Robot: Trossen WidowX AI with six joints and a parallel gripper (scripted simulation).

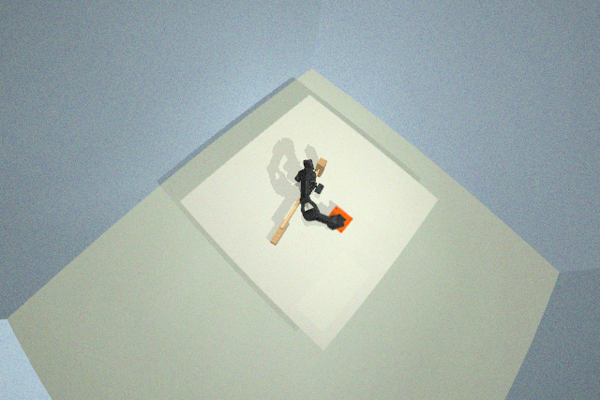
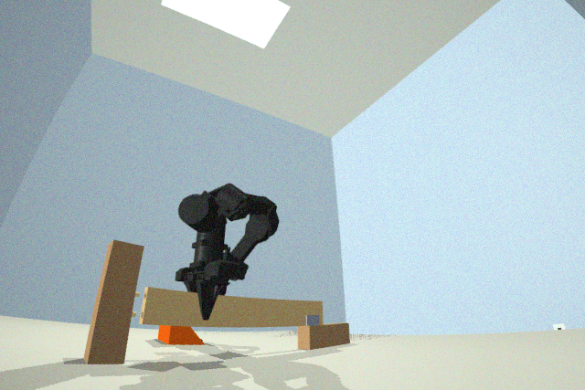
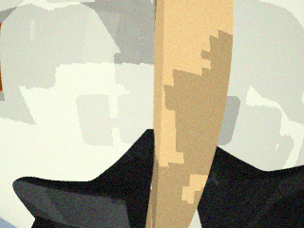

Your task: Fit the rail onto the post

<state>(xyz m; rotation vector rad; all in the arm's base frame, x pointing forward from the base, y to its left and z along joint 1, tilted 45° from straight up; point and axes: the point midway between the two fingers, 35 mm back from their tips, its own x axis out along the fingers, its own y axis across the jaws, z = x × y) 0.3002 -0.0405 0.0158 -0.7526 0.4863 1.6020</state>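
The wooden rail is raised off the table and looks about level. Its far end is at the bracket on the footboard block. Its near end faces the post, with a small gap. Two pegs, the upper peg and the lower peg, stick out of the post and show in that gap, close to the rail's end holes. My gripper is shut on the rail nearer its post end. In the wrist view the rail runs between the black fingers.
The orange base plate of the arm stands to one side of the rail. The arm reaches from it over the rail and hides part of it from above. Shadows of the arm lie across the table.
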